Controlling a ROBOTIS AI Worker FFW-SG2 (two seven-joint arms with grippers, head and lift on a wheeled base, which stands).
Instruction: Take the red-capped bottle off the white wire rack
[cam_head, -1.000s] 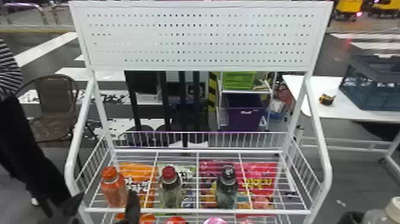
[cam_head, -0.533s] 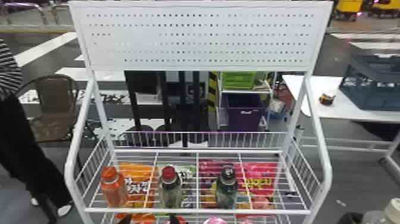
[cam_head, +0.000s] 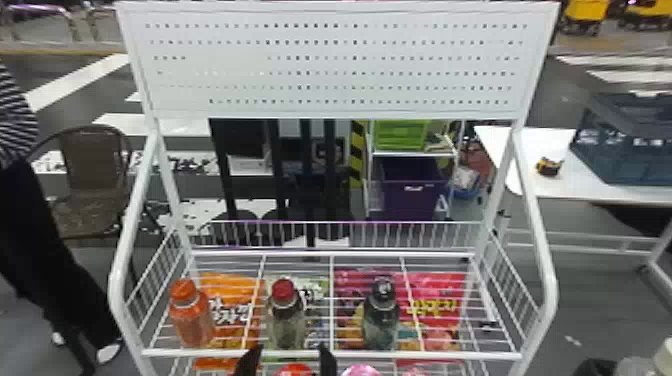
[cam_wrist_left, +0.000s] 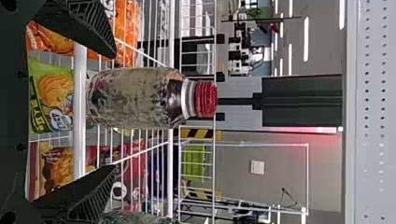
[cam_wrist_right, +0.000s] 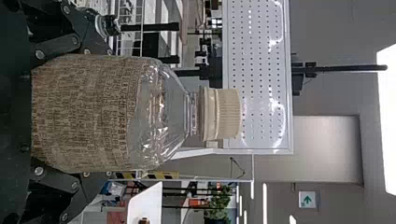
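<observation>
While the left gripper (cam_head: 289, 357) is gaping before the red-capped bottle (cam_head: 286, 322), the right gripper (cam_head: 604, 369) is pinching another (cam_wrist_right: 88, 112). Its view is showing a cream cap (cam_wrist_right: 226, 114).

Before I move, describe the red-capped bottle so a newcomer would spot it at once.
Start at the white wire rack under the perforated panel. On its upper shelf, the red-capped bottle stands in the middle, between the orange-capped bottle and the dark-capped bottle.

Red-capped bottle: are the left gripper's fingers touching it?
No, the left gripper is open, with a gap on each side of the bottle.
</observation>
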